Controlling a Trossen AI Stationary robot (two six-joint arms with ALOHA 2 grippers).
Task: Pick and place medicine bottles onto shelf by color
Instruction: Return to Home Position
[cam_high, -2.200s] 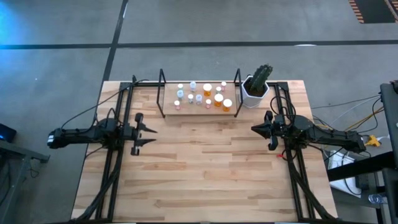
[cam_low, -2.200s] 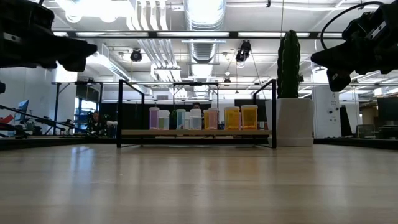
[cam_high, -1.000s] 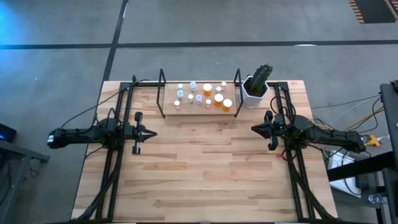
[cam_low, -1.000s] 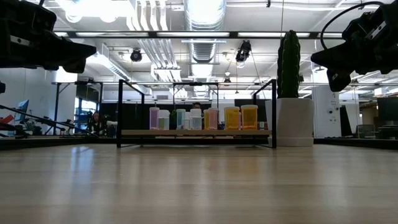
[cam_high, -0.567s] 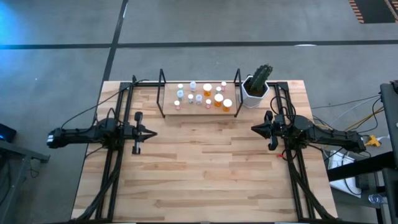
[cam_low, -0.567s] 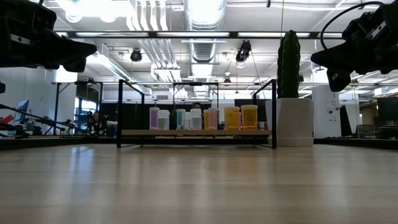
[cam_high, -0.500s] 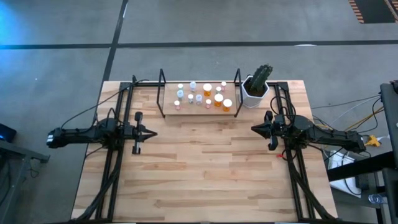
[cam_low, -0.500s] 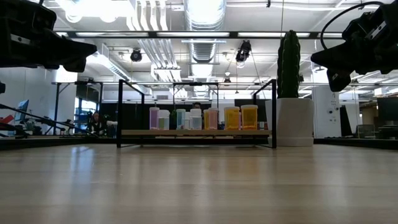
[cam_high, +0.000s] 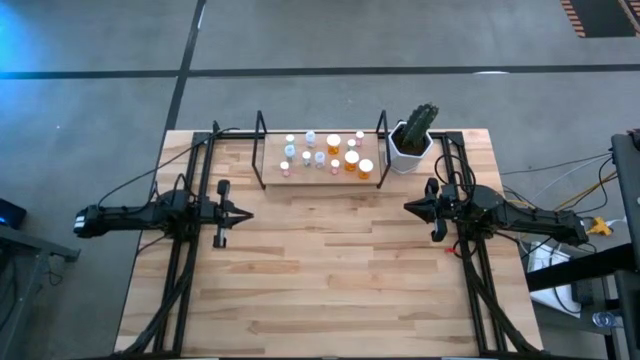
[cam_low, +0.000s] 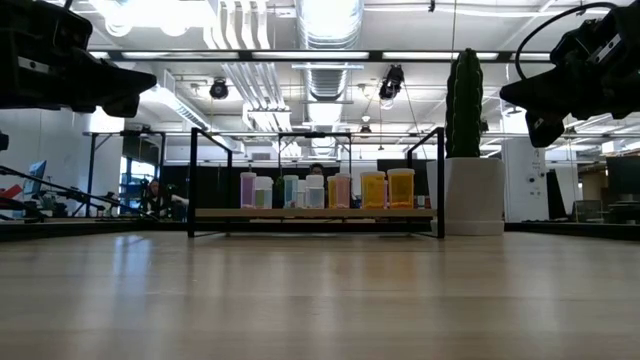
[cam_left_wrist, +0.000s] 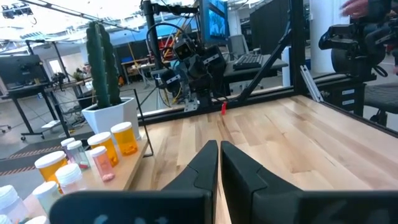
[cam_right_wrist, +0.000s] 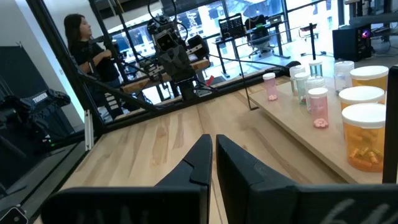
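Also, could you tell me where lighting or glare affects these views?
Low view: ceiling lights turn the left arm and right arm into dark silhouettes, and the tabletop shows sheen. High view: even light, with a blue glow on the floor. Right wrist view: bright windows behind the person.

Bare tabletop (cam_high: 330, 270) fronts the shelf (cam_high: 312, 176); cactus pot (cam_high: 408, 152) flanks its right end.
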